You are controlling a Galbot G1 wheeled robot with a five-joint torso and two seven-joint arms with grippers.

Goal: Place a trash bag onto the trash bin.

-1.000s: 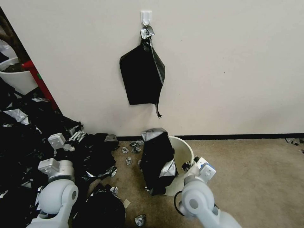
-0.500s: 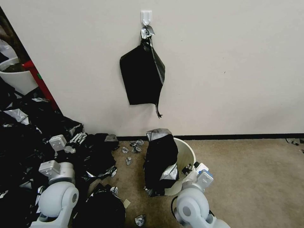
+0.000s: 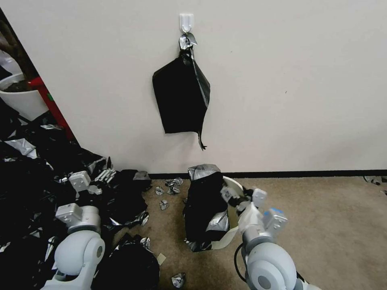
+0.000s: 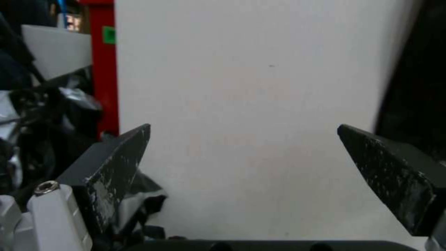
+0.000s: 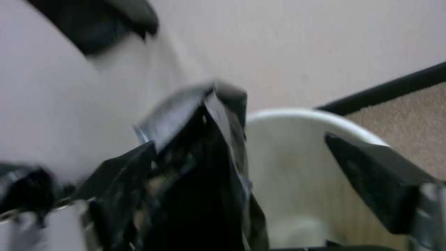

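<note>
The cream-white trash bin (image 3: 237, 184) stands on the carpet by the wall, leaning a little. The glossy black trash bag (image 3: 204, 205) drapes over its left rim and down its outside, standing up in a peak. My right gripper (image 3: 231, 196) is open at the bin's mouth. In the right wrist view the trash bag (image 5: 204, 181) rises between the spread fingers of the right gripper (image 5: 241, 184), close against one finger, with the trash bin's rim (image 5: 302, 115) behind. My left gripper (image 3: 105, 174) hovers open over the black film at the left, and the left gripper (image 4: 244, 174) faces bare wall.
A flat black bundle (image 3: 181, 100) hangs from a wall hook above the bin. A large heap of black film (image 3: 40, 181) covers the floor at left, with a white tub (image 3: 20, 98) and red bar behind. Small scraps (image 3: 165, 193) lie on the carpet; open carpet lies right.
My right arm has swung right and its gripper has risen from beside the bin's wall to its mouth. The bag has shifted slightly right. The left gripper has crept a little right.
</note>
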